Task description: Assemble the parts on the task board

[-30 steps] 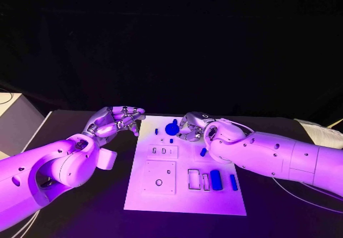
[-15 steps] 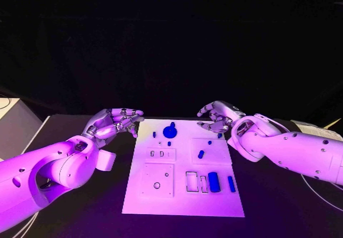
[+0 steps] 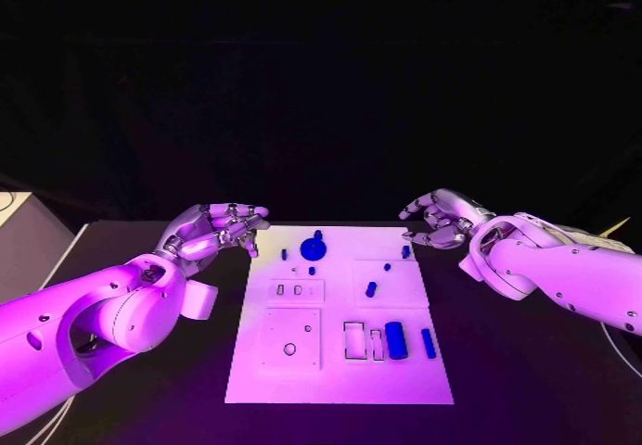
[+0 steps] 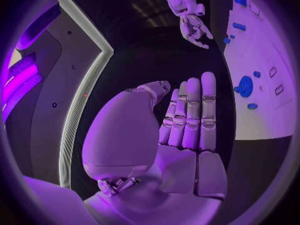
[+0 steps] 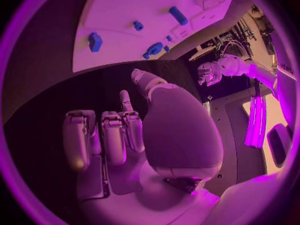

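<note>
**Board in the middle, both hands off it**

The board [image 3: 341,320] lies flat in the middle of the black table [image 3: 535,371]. Small blue parts sit on it. A round part [image 3: 314,247] is near the far edge. A thick bar [image 3: 396,335] and a thin bar [image 3: 429,343] lie side by side near the right edge, next to two empty slots [image 3: 364,340]. A small part [image 3: 371,289] lies near the middle, and a few tiny ones dot the far end.

The left hand [image 3: 217,228] is just past the board's far left corner, over the dark table. Its fingers are curled in, side by side, and it holds nothing. In the left wrist view the fingers [image 4: 189,116] lie close together over the palm, with no part in them. It does not touch the board.

The right hand [image 3: 438,221] is by the board's far right corner, just off the edge. Its fingers are bent and a little spread. It holds nothing. In the right wrist view the fingers [image 5: 106,135] are over bare table, with the board's edge just beyond them.

Bare black table runs along both long sides of the board. A pale box [image 3: 17,232] stands at the far left of the table, well away from the board.
</note>
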You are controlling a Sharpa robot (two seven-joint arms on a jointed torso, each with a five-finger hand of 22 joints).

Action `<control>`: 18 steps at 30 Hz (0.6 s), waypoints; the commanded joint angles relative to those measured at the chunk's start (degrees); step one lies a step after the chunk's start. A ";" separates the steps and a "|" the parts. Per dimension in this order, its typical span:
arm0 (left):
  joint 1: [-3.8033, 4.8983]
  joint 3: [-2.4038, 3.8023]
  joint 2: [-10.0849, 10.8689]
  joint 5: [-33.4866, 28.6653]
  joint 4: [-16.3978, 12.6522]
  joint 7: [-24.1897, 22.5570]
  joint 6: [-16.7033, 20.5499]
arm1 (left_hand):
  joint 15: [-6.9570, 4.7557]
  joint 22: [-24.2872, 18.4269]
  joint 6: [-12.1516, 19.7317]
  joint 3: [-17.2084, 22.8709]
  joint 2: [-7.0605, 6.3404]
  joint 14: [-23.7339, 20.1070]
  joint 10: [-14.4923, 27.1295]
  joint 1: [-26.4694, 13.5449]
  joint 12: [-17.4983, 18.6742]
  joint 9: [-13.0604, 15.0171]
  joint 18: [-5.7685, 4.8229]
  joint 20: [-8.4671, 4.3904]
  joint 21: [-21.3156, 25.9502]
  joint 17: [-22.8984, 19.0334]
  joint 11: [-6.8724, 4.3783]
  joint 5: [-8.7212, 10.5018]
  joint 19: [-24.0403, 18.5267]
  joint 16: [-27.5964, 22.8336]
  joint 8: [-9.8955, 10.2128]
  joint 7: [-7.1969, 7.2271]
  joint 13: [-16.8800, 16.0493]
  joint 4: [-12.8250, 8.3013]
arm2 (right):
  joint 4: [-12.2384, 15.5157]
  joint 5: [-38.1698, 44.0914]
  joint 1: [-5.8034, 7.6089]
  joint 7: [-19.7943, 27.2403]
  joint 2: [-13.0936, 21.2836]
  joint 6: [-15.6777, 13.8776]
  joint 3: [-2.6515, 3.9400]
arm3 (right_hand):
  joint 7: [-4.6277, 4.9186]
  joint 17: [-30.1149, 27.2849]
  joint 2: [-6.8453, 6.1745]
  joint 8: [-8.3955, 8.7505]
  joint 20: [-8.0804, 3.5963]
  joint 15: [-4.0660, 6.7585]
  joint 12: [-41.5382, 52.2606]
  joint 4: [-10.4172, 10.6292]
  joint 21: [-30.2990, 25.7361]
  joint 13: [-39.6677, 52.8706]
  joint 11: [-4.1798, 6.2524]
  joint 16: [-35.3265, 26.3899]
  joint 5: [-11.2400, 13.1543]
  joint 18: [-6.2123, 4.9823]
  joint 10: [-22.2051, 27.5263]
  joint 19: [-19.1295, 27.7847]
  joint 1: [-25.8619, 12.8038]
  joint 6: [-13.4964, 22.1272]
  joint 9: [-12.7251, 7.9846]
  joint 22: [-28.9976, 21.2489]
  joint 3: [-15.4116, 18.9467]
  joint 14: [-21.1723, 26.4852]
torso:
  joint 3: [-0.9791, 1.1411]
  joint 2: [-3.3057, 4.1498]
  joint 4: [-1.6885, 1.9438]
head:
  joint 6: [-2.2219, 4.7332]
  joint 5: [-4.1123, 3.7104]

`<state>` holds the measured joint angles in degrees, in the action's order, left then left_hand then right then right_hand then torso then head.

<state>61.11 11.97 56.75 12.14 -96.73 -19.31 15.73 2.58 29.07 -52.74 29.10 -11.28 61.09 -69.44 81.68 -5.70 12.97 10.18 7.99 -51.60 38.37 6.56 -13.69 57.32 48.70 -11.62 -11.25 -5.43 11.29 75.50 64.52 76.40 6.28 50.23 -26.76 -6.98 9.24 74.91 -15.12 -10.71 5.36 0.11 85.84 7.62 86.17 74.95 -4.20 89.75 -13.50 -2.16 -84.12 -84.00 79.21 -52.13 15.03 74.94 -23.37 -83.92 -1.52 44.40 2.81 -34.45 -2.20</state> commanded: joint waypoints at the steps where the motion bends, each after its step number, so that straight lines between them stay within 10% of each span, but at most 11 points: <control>1: 0.01 0.04 -0.19 0.28 0.02 -0.31 -1.00 | -0.08 0.10 0.04 0.02 -0.17 -0.23 -0.53 0.13 -0.32 0.07 0.39 -0.03 -0.30 -0.07 -0.05 0.31 -0.59 0.23 0.03 0.35 -0.09 -0.37 | -1.40 0.82 -0.65 2.55 -0.06 4.38 -0.07 | 0.03 15.09 -0.02 0.55 0.28 -0.09 -0.48 -0.38 0.10 11.01 -0.27 0.25 0.36 1.02 -1.16 -4.19 0.80 1.09 -0.21 11.07 0.24 -6.08 | 0.05 0.06 0.01 | -0.42 -0.44; 18: -0.07 0.04 -0.27 0.91 0.48 -0.18 -1.04 | -0.09 1.09 0.30 -0.07 -0.21 1.40 1.12 -0.39 -0.04 0.24 0.37 -0.13 -2.16 0.42 0.17 0.27 -0.21 2.04 0.06 0.25 -0.37 -0.70 | -6.38 3.53 -3.49 0.37 -2.42 4.69 -0.10 | 1.01 15.09 1.28 1.95 1.21 -1.06 -0.99 0.29 0.21 10.57 -1.18 0.25 0.79 1.06 -0.50 -4.24 2.08 3.48 -0.89 11.26 5.43 -6.08 | -0.09 -0.01 0.12 | -1.34 -0.52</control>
<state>61.05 11.97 56.63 12.51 -96.19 -19.23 15.68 2.46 30.07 -52.74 29.09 -11.28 62.06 -68.70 81.68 -5.70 13.16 10.17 7.78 -53.56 38.72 6.86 -13.69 57.11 50.54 -11.62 -11.25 -5.73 10.97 69.55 66.61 73.03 7.02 48.09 -22.73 -7.09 10.20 74.91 -14.05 -9.06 5.97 -0.51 84.84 8.00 86.17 74.94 -4.94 89.75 -12.94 -2.16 -84.04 -84.00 80.72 -48.94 14.20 74.93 -18.34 -84.12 -1.56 44.44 2.94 -35.68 -2.70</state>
